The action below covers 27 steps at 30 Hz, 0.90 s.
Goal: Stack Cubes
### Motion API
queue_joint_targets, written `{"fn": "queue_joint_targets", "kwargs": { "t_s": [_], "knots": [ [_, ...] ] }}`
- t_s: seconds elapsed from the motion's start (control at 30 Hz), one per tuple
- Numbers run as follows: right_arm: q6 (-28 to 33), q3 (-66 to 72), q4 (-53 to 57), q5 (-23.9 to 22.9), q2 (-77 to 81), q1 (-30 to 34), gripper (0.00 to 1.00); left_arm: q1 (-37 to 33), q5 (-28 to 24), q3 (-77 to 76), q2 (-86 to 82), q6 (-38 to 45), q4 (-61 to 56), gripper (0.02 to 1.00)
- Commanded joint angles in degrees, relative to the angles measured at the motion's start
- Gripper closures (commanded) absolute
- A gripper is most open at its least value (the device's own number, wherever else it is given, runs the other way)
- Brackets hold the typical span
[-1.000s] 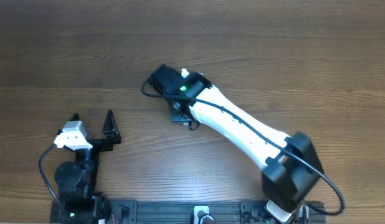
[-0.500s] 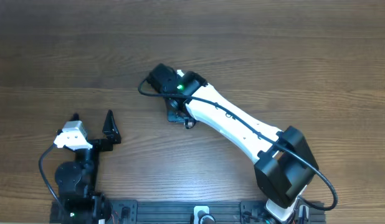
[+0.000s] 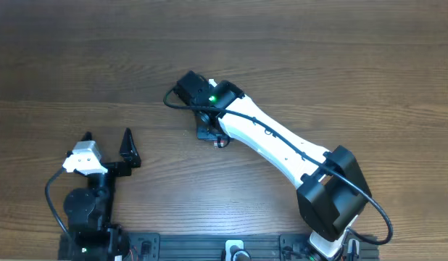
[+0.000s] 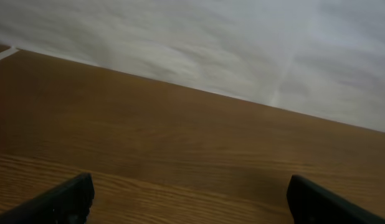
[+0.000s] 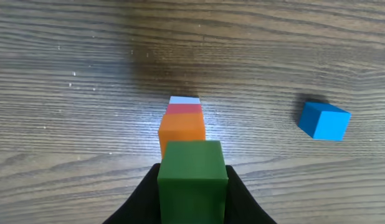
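My right gripper (image 5: 192, 200) is shut on a green cube (image 5: 192, 171), held above an orange cube (image 5: 182, 132). Thin strips of a red cube (image 5: 184, 109) and a pale blue cube (image 5: 184, 99) show just past the orange one, in line with it. A loose blue cube (image 5: 324, 119) lies on the wood off to one side. In the top view the right gripper (image 3: 207, 130) sits near the table's middle, with the arm covering the cubes. My left gripper (image 3: 108, 141) rests open near the left arm's base, fingers (image 4: 61, 199) wide apart and nothing between them.
The wooden table (image 3: 340, 65) stretches bare around the arms. A pale wall (image 4: 211, 43) rises beyond the table's edge in the left wrist view.
The right arm's wrist has shifted slightly, first left and then back, while its elbow has moved left and stayed there. The left arm has stayed still.
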<state>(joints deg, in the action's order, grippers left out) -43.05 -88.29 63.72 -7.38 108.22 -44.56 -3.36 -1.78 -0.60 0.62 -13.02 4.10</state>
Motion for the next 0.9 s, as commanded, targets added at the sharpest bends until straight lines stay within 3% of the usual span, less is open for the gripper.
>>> {"fn": "queue_joint_targets", "kwargs": {
  "t_s": [0.03,0.37,0.47,0.57,0.9],
  "knots": [
    [0.48,-0.83,-0.98,0.50,2.21,0.37,0.982,-0.31,-0.74,0.28,-0.28,0.81,0.17,0.018],
    [0.46,-0.83,-1.40,0.72,2.69,0.37,0.952,-0.31,-0.76,0.28,-0.28,0.81,0.17,0.018],
    [0.48,-0.83,-1.38,0.70,2.71,0.37,0.840,-0.31,-0.74,0.28,-0.28,0.81,0.17,0.018],
    [0.48,-0.83,-1.38,0.72,2.71,0.37,0.660,-0.31,-0.74,0.28,-0.28,0.81,0.17,0.018],
    [0.48,-0.83,-1.40,0.66,2.71,0.52,0.426,-0.31,-0.74,0.28,-0.28,0.81,0.17,0.018]
  ]
}}
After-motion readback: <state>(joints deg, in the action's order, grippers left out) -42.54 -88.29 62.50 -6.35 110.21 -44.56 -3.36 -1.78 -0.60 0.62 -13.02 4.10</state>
